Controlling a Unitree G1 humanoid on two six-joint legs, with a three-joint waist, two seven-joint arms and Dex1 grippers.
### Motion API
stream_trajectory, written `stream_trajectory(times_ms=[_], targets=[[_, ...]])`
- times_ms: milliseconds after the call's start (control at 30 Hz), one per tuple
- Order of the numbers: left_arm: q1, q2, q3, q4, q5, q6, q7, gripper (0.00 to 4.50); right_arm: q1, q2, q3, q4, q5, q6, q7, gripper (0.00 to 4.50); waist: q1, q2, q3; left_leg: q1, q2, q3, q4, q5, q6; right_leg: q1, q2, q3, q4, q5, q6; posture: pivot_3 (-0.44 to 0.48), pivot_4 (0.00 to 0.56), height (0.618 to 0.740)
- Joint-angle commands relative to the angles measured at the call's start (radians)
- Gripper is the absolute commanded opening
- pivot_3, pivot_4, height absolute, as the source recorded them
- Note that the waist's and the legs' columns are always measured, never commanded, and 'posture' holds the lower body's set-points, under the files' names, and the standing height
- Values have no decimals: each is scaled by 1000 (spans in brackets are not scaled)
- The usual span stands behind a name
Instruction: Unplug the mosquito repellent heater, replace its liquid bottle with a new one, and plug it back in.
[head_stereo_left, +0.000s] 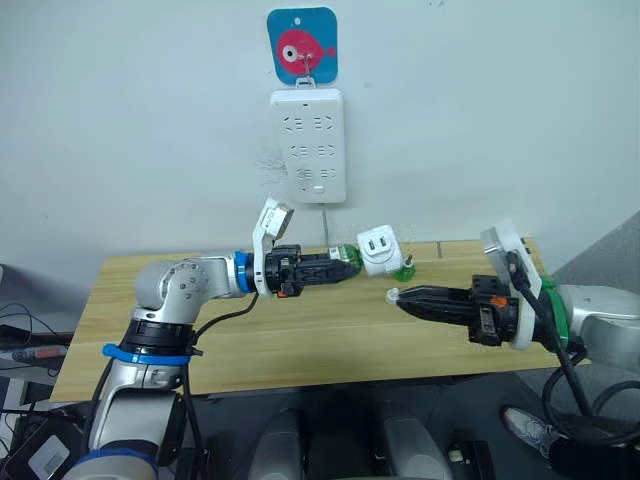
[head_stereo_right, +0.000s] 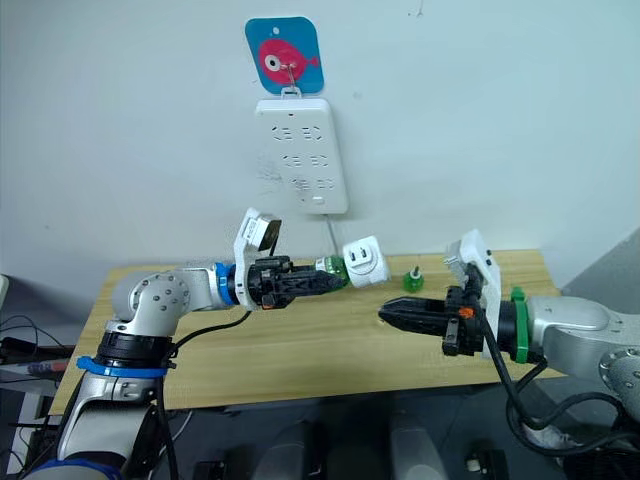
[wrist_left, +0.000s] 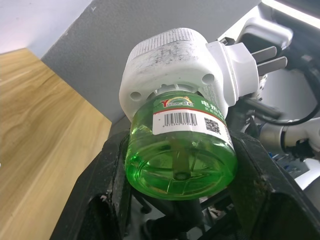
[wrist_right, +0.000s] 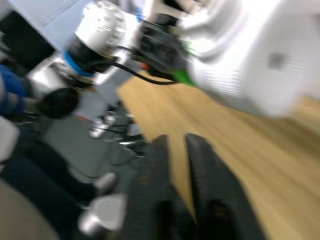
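My left gripper (head_stereo_left: 345, 262) is shut on a pale translucent green bottle (wrist_left: 181, 150), the old one, whose neck sits inside the white mosquito repellent heater (head_stereo_left: 380, 250). I hold the heater above the table's back edge, its two prongs (wrist_left: 267, 57) free in the air. Just behind it, a bright green bare-necked liquid bottle (head_stereo_left: 405, 270) stands upright on the table. My right gripper (head_stereo_left: 398, 296) hovers shut close in front of the heater, pointing left. A small white piece (head_stereo_left: 392, 294) shows at its tip; I cannot tell whether it is held.
A long white power strip (head_stereo_left: 308, 145) hangs on the wall above the table, under a blue hook plate with a red fish (head_stereo_left: 302, 45). Its cord runs down behind the wooden table (head_stereo_left: 300, 340). Cables and boxes lie on the floor at the left.
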Motion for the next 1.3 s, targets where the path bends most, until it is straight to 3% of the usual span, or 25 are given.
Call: stream_trajectory(times_ms=[33,267,567,1200,1300], targets=[[-25,9,12,-21,-27,14,-29,2320,4,-33,-35,-41,-135,-83,94,2038,0,0,0,0,0,0,0,0,0,0,0,0,0,0,0,-250,172,740],[-24,48,-50,-55,22,-22,-103,2320,-33,-60,16,-41,-357,-211,246,4500,-1,0,0,0,0,0,0,0,0,0,0,0,0,0,0,-254,173,740],[-35,63,-84,-57,48,-51,-150,2320,-146,-35,141,18,-606,-365,380,4500,-4,0,0,0,0,0,0,0,0,0,0,0,0,0,0,-250,175,740],[-50,73,-111,-51,69,-63,-195,2319,-300,102,314,112,-846,-498,515,4500,-9,0,0,0,0,-1,0,0,0,0,-1,-1,1,0,0,-246,174,740],[-51,76,-113,-54,65,-58,-203,2319,-314,118,318,115,-847,-491,525,3529,-11,1,0,0,0,-1,0,0,0,0,-1,-1,1,0,0,-246,174,740]])
